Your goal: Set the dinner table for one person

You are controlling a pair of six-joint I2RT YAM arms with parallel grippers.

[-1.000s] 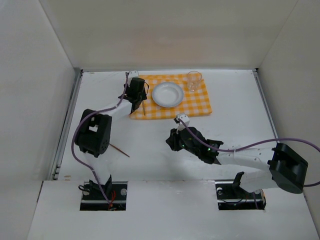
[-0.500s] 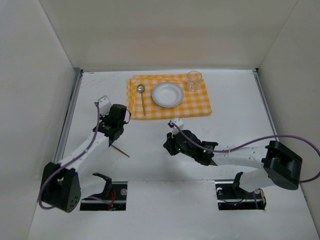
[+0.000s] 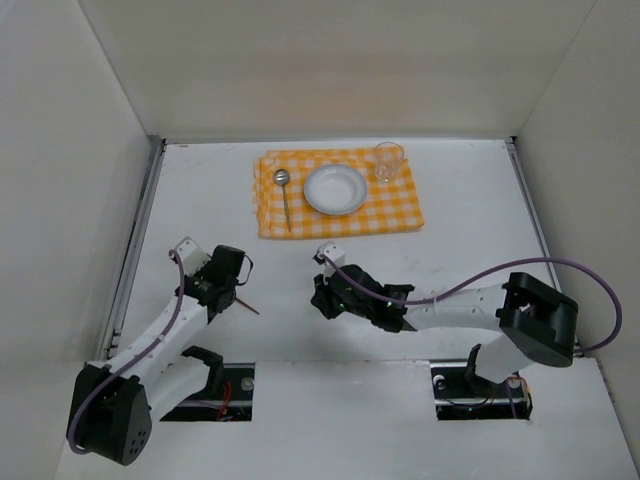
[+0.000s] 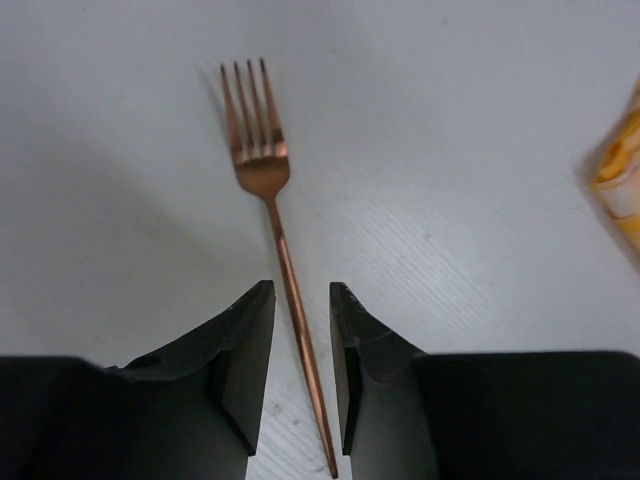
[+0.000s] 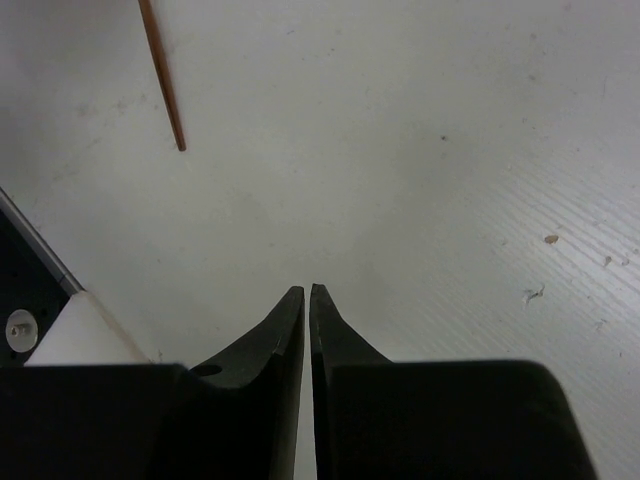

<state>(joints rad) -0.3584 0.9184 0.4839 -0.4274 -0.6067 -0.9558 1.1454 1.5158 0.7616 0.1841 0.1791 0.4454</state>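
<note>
We find the left gripper (image 4: pixel 302 300) parted astride the copper fork (image 4: pixel 262 170) on the dinner table (image 4: pixel 480 90); right gripper (image 5: pixel 306 295) clenched, empty.

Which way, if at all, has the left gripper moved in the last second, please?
Yes. The left gripper has pulled back from the checked cloth toward the near edge of the dinner table; its jaws straddle the fork.

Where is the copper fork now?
The copper fork lies on the dinner table, left side of the top view, its handle between the left gripper's parted fingers, nearer the robot than the checked cloth.
</note>
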